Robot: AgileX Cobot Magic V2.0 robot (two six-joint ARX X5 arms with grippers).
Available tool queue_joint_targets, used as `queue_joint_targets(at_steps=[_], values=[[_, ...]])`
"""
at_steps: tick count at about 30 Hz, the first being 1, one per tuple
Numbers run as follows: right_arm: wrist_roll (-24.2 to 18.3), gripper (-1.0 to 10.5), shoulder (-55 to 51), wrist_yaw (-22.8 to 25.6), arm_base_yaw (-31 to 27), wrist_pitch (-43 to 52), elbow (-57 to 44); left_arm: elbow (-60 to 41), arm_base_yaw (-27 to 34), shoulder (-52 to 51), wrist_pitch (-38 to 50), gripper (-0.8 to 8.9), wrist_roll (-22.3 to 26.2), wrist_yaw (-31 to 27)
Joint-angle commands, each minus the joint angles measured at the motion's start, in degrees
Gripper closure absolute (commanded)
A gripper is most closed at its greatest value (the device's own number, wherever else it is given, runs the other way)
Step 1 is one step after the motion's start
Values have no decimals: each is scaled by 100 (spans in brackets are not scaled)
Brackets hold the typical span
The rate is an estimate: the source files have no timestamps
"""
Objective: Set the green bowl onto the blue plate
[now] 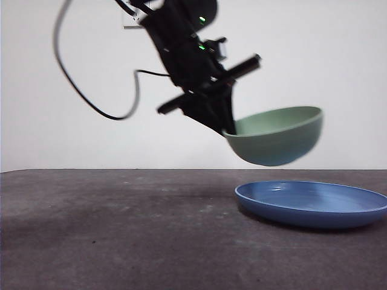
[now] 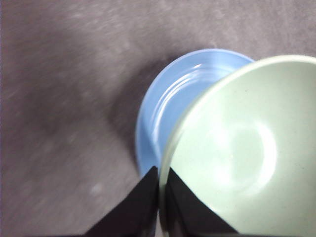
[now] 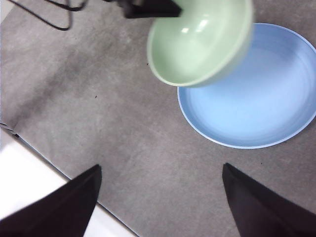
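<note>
The left tool [image 1: 228,130] is clamped on the near rim of the pale mint-green round bowl [image 1: 277,138], one jaw inside the wall and one outside. The bowl hangs in the air, clear of the dark grey tabletop [image 1: 121,229], tilted so its opening faces up and a little toward the arm. It sits above the near-left edge of the wide, glossy blue round plate [image 1: 314,205], not yet centred: in the left wrist view much of the plate [image 2: 168,108] shows beyond the bowl [image 2: 247,153]. The plate's middle lies further out from the tool, along the line from jaws to bowl. The bowl is round, with no long axis. The right tool [image 3: 160,197] waits well back, jaws apart, holding nothing.
</note>
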Motion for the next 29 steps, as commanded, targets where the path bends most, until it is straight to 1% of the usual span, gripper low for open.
queue_joint_targets(at_steps=[1, 6, 9, 19, 21, 22, 26, 27, 29], values=[[85, 555, 33, -17, 20, 39, 125, 570, -138, 485, -96, 798, -57, 22], [101, 555, 33, -17, 20, 37, 125, 1401, -256, 1244, -496, 798, -50, 20], [105, 555, 33, -17, 20, 37, 125, 1683, -302, 1541, -625, 798, -50, 20], [103, 555, 33, -15, 20, 42, 125, 1764, -348, 1812, -802, 791, -28, 20], [103, 555, 33, -15, 20, 42, 125, 1773, -365, 1812, -796, 766, -28, 20], [103, 555, 33, -15, 20, 42, 125, 1788, -365, 1810, -811, 737, -28, 20], [103, 555, 33, -13, 20, 42, 125, 1875, -365, 1810, -927, 558, 17, 20], [103, 555, 33, -13, 20, 42, 125, 1884, -369, 1803, -935, 534, 26, 22], [105, 555, 33, -7, 20, 42, 125, 1906, -367, 1788, -981, 529, 35, 22]])
